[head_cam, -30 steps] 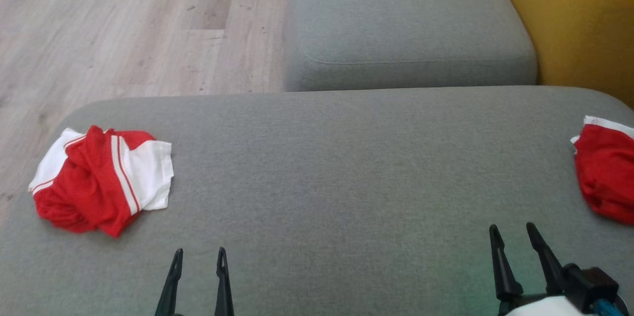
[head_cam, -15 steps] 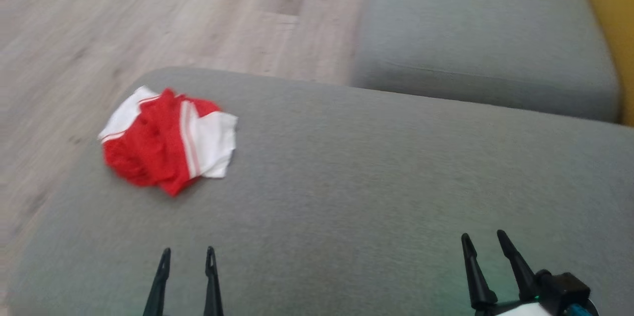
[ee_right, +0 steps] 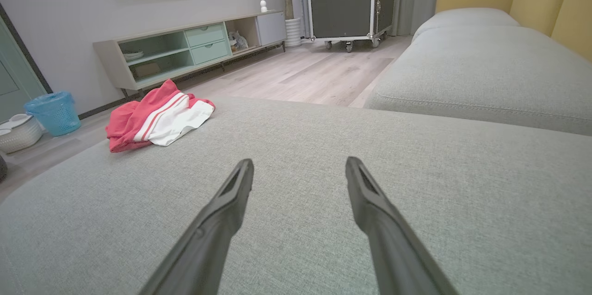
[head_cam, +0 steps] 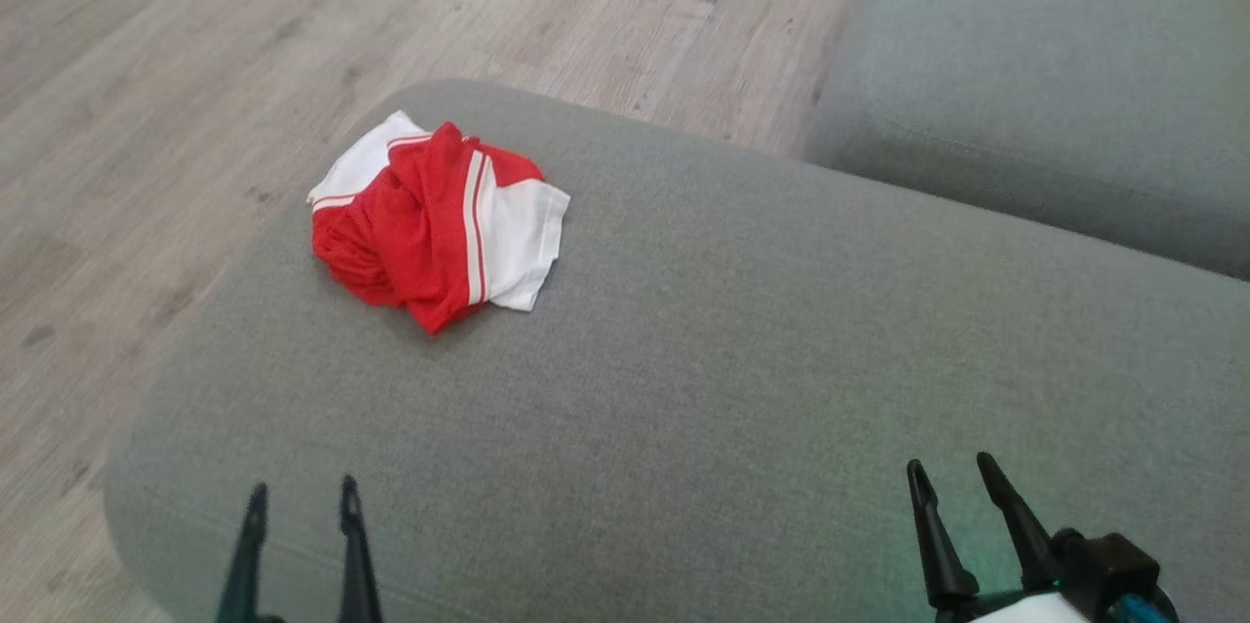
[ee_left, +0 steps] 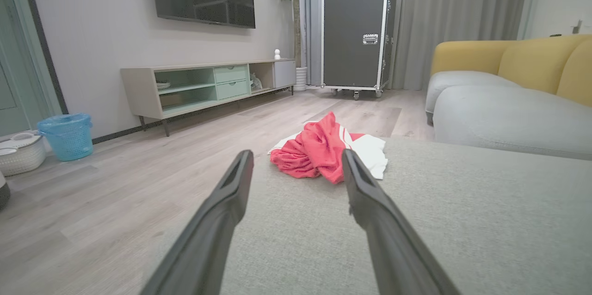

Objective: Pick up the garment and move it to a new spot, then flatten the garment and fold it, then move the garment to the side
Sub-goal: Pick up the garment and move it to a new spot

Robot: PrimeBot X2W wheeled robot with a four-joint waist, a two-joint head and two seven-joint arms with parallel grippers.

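Observation:
A crumpled red and white garment lies near the far left corner of the grey sofa cushion. In the left wrist view the garment sits straight ahead, beyond the fingertips, and in the right wrist view the garment lies far off to the left. My left gripper hovers open over the cushion's near left edge, well short of the garment. My right gripper stands open at the lower right with nothing between its fingers.
A second grey cushion lies at the back right. Wooden floor runs past the cushion's left and far edges. The wrist views show a low TV cabinet, a blue bin, a black flight case and a yellow sofa back.
The head camera has swung to the left, so the garment now sits nearer the picture's middle and a second red garment at the right has left the view. Both grippers stay open.

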